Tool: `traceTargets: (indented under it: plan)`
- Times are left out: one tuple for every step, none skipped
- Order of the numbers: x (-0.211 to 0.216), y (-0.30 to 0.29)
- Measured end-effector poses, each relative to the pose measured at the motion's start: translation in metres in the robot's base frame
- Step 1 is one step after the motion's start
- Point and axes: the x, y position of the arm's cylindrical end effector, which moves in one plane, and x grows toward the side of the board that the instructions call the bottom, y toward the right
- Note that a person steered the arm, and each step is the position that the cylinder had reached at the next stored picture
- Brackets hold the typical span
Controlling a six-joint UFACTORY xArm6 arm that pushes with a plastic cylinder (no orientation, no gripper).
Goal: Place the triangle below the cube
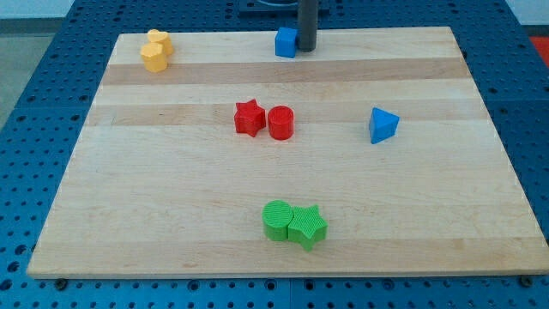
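Note:
A blue cube [286, 41] sits near the top edge of the wooden board [171, 197], at the middle. A blue triangle [383, 124] lies at the view's right, lower than the cube and well to its right. My tip [306, 50] stands right next to the cube's right side, close to or touching it. The rod rises out of the view's top.
Two yellow blocks [156, 50] sit together at the top left. A red star [249, 118] and a red cylinder [281, 123] sit side by side at the middle. A green cylinder [276, 219] and a green star [307, 227] touch near the bottom edge.

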Motion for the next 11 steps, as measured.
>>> traceTargets:
  plan:
    - [0.0,-0.018]
    - [0.005,-0.018]
    - [0.053,0.031]
    - [0.089,0.097]
    - [0.128,0.151]
    - [0.182,0.165]
    - [0.226,0.166]
    - [0.235,0.158]
    - [0.215,0.137]
    - [0.197,0.116]
    - [0.182,0.092]
